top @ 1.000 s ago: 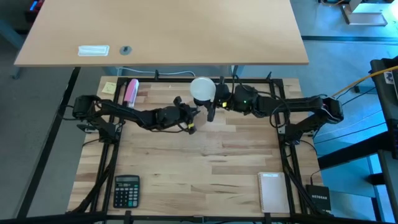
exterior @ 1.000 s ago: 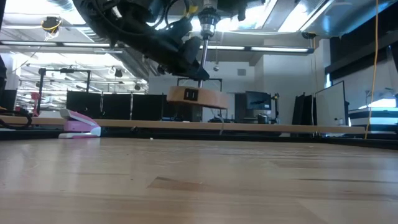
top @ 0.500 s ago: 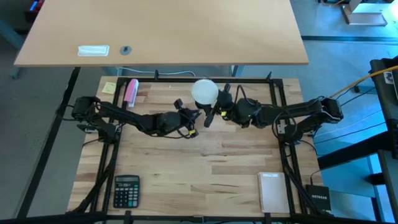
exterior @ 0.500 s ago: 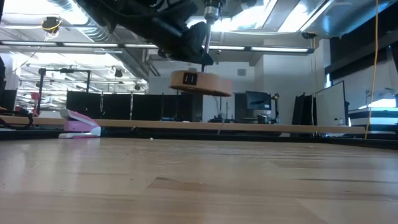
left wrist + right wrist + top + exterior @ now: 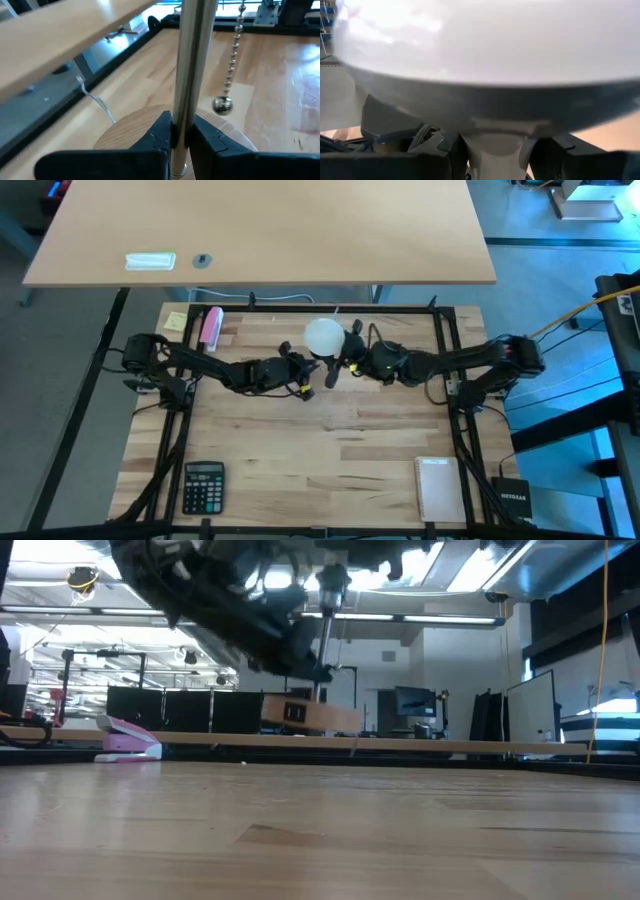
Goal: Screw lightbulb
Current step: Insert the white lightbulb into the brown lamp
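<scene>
The round wooden lamp base has dropped lower and the white globe-shaped lightbulb has moved lower too near the surface's far edge, so alignment looks underway, not threading. Left gripper reaches in level, fingers pinching the metal lamp rod. Right gripper comes in opposite, fingers clamped on the bulb's neck.

- Left arm reaches from nine o'clock toward centre; left gripper is clamped tight on a metal rod.
- Right arm comes from three o'clock; right gripper pinches the lightbulb by its neck.
</scene>
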Available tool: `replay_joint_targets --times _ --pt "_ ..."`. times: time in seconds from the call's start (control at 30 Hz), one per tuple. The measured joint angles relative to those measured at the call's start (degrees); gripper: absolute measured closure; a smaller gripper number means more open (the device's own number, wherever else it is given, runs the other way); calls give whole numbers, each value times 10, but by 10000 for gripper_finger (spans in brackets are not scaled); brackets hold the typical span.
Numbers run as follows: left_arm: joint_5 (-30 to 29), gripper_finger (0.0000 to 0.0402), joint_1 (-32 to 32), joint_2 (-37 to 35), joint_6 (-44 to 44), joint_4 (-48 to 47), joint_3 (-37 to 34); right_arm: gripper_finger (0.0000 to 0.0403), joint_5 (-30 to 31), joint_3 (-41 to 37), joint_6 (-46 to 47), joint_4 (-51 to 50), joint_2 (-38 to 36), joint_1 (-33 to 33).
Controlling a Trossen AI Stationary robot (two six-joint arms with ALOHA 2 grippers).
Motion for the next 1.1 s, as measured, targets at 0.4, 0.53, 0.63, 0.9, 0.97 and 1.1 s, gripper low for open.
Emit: replay_joint_targets --times 0.4,0.53,0.63,0.9,0.97,1.1 --pt "66 374 17 105 -49 92 -5 243 -59 -34 19 81 69 -34" --pt "65 371 23 106 -48 85 -6 243 -47 -33 12 105 88 -37" --pt "65 362 28 106 -49 78 -6 246 5 -32 14 90 89 -35" --pt "64 372 33 106 -56 77 -6 245 76 -31 25 91 89 -20" --pt "63 366 34 106 -56 77 -6 240 61 -31 23 92 89 -20" --pt "55 365 36 104 -52 74 -6 231 32 -35 22 81 92 -21"
